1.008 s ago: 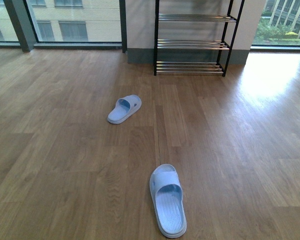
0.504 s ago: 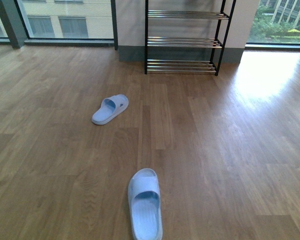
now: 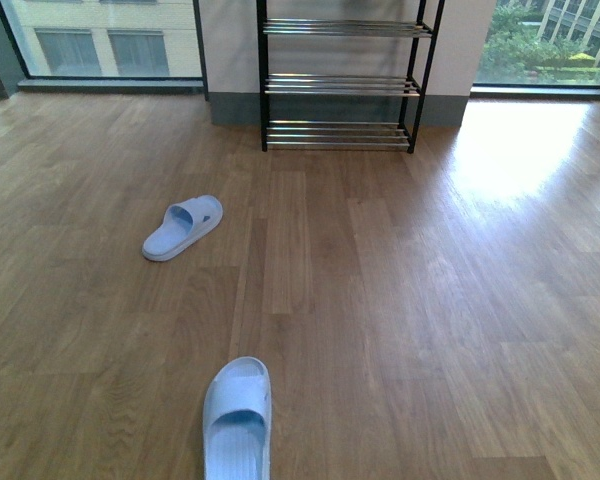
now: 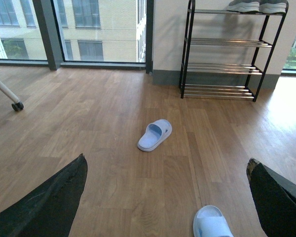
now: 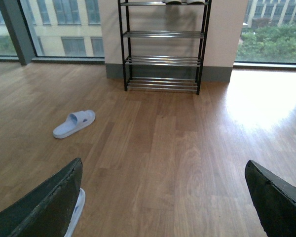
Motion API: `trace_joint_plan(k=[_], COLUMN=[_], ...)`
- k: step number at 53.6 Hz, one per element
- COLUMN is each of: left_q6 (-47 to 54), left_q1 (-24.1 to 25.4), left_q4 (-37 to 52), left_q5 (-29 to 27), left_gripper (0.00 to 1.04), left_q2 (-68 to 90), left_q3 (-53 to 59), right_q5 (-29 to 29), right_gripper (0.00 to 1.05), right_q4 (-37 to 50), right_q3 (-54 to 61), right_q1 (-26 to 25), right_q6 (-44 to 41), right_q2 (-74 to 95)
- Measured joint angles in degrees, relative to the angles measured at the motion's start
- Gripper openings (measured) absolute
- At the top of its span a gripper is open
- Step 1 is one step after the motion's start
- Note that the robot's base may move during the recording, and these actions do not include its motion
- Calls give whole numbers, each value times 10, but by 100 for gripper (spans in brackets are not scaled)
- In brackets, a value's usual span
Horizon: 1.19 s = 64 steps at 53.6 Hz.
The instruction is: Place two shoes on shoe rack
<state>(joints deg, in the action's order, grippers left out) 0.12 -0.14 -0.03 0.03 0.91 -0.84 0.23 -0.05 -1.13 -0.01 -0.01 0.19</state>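
The near slide lies on the wood floor close in, left of centre. The far slide lies further left, well short of the shoe rack at the far wall. The left end effector and right end effector are both spread wide and empty. The near slide looks best taken with the left one, closing across its strap rather than its sole.

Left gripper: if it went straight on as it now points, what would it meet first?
The left gripper would probably meet the far window or wall; nothing else lies between. Depth is unclear.
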Motion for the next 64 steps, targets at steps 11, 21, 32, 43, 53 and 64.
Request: trace_joint_plan(k=[11, 21, 32, 43, 53, 64], left_q6=[0, 0, -61, -268, -222, -133], left_q1=[0, 0, -30, -62, -73, -102], left_q4=[0, 0, -73, 54, 233, 221], left_q5=[0, 0, -94, -108, -84, -68], left_gripper=[95, 95, 95, 95, 95, 95], left_q2=[0, 0, 40, 406, 800, 1018], left_q3=[0, 0, -28, -123, -204, -301], right_q5=[-3, -2, -2, -2, -2, -2], right_gripper=[95, 95, 95, 95, 95, 95], right_q4=[0, 0, 0, 0, 0, 0], right_q3=[0, 0, 0, 0, 0, 0], right_q1=[0, 0, 0, 0, 0, 0], right_q6=[0, 0, 0, 0, 0, 0], right_q2=[0, 0, 0, 0, 0, 0])
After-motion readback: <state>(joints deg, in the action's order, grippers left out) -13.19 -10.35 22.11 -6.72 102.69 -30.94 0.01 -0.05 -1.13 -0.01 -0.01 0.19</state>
